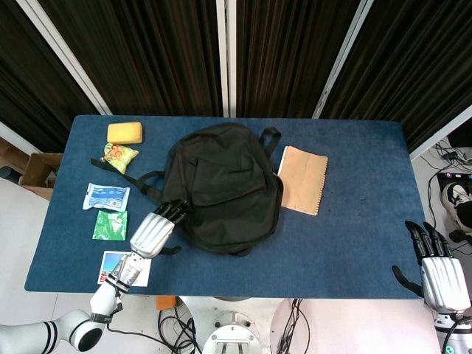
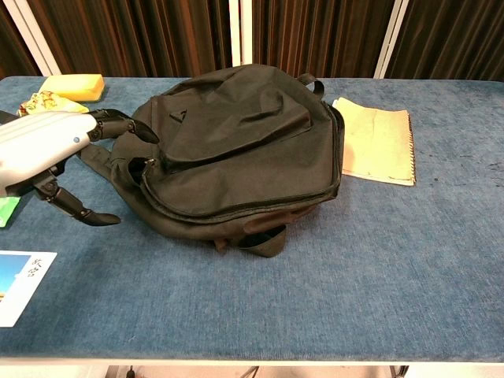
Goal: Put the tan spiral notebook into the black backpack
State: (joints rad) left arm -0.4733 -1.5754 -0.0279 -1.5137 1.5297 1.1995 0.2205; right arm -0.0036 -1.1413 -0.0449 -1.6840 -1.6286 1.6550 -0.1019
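Tan spiral notebook [image 1: 302,180]: head view shows it flat on the blue table [image 1: 354,243], just beside the black backpack's [image 1: 220,188] right side, touching or nearly so at its near-left corner; nothing holds it.
Long axis: runs roughly away from the robot, slightly tilted, with the spiral binding on the edge facing away from the bag.
Left hand [image 1: 156,230]: at the backpack's near-left edge, fingertips against or into the fabric; whether it grips cannot be told from here.
Right hand [image 1: 439,271]: off the table's near-right corner, fingers spread, holding nothing.
Key relation: the notebook lies forward and to the left of the right hand, well apart from it, and the bag sits between the notebook and the left hand; I judge the right hand the likelier one to fetch it.
Clutter: yellow sponge [image 1: 125,132], snack packets and a photo card [image 1: 124,268] along the left.

Chest view, backpack: zipper line partly parted at the near-left, mouth not wide open.
Chest view, left hand: fingers [image 2: 118,126] reach the bag near that parting and the thumb is spread apart from them; nothing visibly pinched.
Chest view, notebook: lies right of the bag, spiral on its right edge.
Chest view, right hand: out of frame.
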